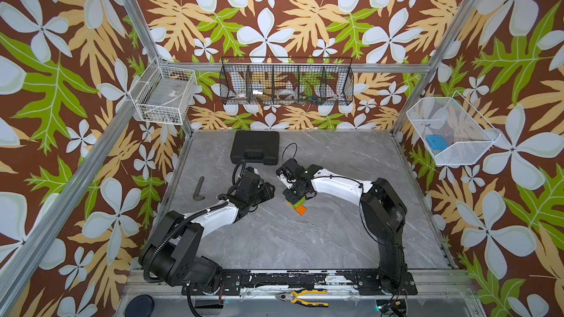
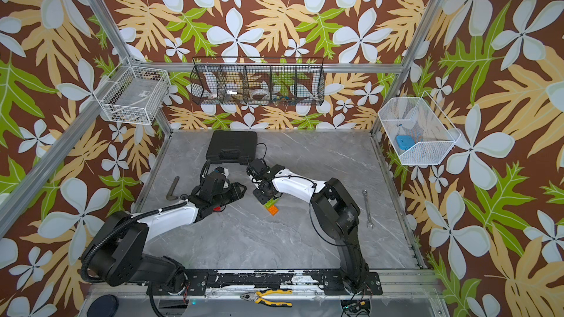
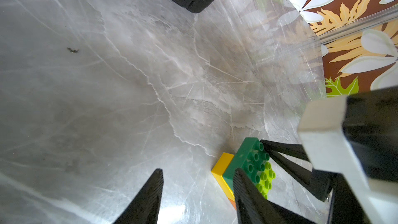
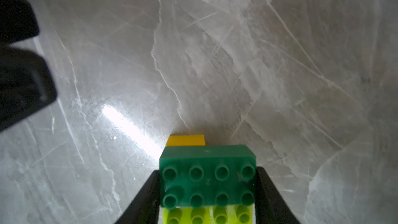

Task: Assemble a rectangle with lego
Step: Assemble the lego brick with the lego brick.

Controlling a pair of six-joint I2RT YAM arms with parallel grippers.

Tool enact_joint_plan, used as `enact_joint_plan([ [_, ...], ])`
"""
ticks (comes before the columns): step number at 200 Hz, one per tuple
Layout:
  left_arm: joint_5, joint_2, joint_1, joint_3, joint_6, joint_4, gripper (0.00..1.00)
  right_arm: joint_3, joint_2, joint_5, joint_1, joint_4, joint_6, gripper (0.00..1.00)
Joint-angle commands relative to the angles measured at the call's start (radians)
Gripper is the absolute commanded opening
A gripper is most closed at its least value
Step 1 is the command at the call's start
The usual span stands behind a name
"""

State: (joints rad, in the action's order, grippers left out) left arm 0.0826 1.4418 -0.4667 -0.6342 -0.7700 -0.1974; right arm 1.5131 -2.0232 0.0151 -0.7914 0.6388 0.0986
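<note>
My right gripper (image 4: 207,171) is pinching the dark green brick (image 4: 207,182) by its two short ends, one finger flat against each. That brick tops the stack (image 1: 297,202), which rests on the table (image 1: 305,239) near its middle, between my two arms. My left gripper (image 3: 198,172) stands spread with table and a corner of the stack showing between its fingers and holds nothing. One fingertip (image 3: 241,182) overlaps the stack's edge in the left wrist view, but I cannot tell whether it touches.

I count one dark green brick and one lime green brick (image 4: 206,214) showing past it on a lower layer. One yellow brick (image 4: 186,140) and one orange brick (image 1: 302,210) lie beneath. A red speck (image 2: 217,208) shows under my left forearm, too small to call.

Around them I see:
- one black case (image 1: 255,147) at the far edge
- one L-shaped key (image 1: 199,189) on the left
- one wrench (image 2: 367,208) on the right
- one pair of pliers (image 1: 305,297) on the front rail
- three wire baskets on the walls: white (image 1: 161,111), black (image 1: 345,86), white (image 1: 457,154)

In both top views the right gripper covers most of the stack.
</note>
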Motion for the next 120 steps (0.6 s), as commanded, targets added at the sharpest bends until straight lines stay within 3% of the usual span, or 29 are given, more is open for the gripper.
enact_joint_plan([
  [1, -0.010, -0.006, -0.001, 0.002, 0.008, -0.014, 0.55, -0.011, -0.007, 0.002, -0.002, 0.018, 0.016, 0.39],
  [120, -0.020, -0.013, -0.001, 0.004, 0.017, -0.004, 0.55, -0.056, -0.018, 0.008, -0.011, -0.001, 0.028, 0.26],
])
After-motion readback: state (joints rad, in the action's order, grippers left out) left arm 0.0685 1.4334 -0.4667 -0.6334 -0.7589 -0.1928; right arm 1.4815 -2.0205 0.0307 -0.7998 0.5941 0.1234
